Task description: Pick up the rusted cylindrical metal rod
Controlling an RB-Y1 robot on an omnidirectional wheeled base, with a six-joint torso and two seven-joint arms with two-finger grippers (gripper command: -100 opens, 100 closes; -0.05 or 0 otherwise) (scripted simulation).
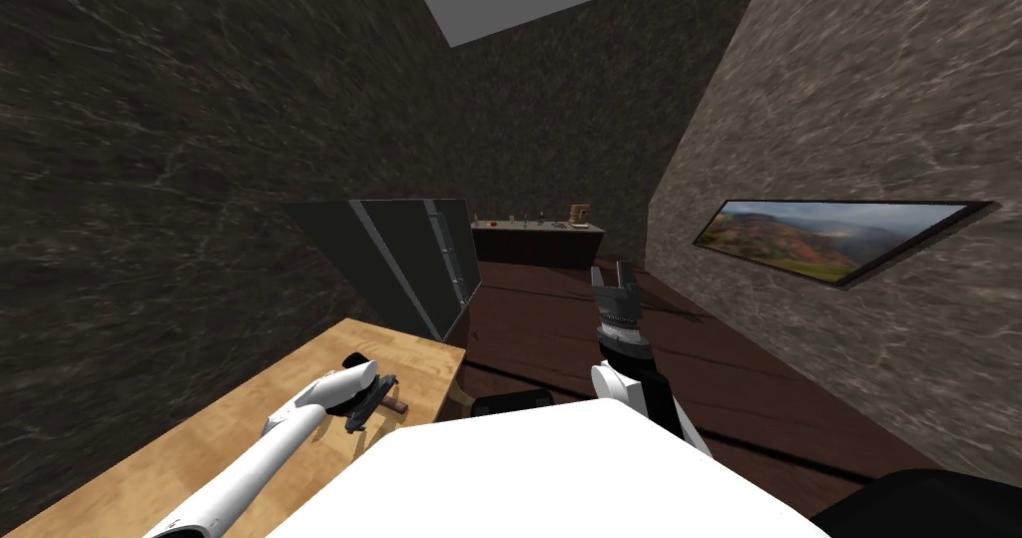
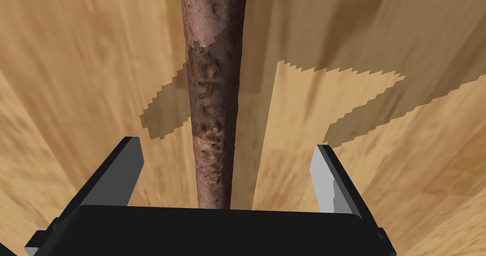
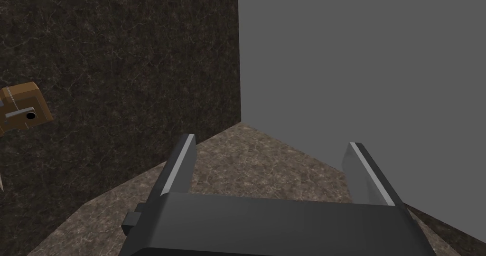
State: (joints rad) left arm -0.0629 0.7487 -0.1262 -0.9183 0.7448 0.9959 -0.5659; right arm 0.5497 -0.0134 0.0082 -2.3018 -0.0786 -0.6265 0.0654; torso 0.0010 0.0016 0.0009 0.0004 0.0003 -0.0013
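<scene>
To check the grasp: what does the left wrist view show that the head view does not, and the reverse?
Left wrist view: the rod, pitted with rust, between the fingers of the open left gripper, touching neither. Head view: the right gripper, open, raised over the floor; a picture. Both: rod, left gripper, wood table.

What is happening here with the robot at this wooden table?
The robot's left gripper is low over the light wooden table, open, straddling a rusted brown cylindrical metal rod that lies on it. It does not press the rod, so nothing is gripped yet. The right gripper is held out in front, open and empty.
</scene>
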